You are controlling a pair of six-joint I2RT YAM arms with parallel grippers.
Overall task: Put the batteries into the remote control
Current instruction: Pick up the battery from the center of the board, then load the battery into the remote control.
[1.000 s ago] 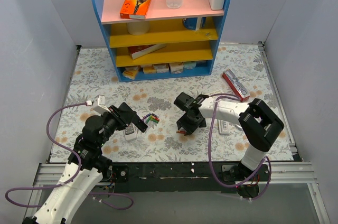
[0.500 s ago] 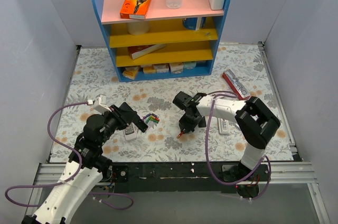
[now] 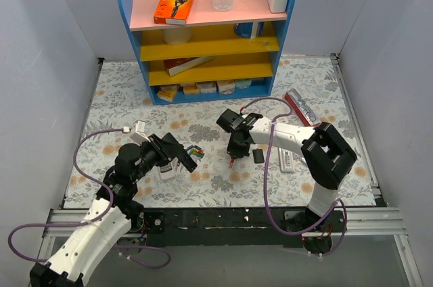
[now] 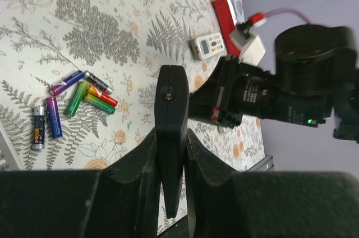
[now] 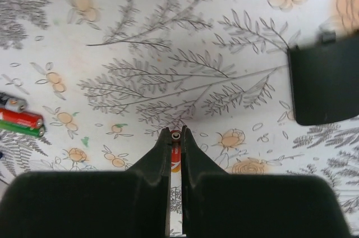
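From above, the left gripper (image 3: 177, 158) sits lower left of centre and the right gripper (image 3: 233, 156) just right of centre, with the loose batteries (image 3: 196, 153) on the floral table (image 3: 135, 97) between them. The left wrist camera shows its fingers clamped on the black remote control (image 4: 171, 109), long axis running up the frame, far end aimed straight up, the right arm at mid-right, spare cells scattered to its left. In the right wrist view the fingers pinch a single cell (image 5: 175, 151) at bottom centre, a black cover (image 5: 325, 83) lying upper right. That cell is not the nearest one to the remote.
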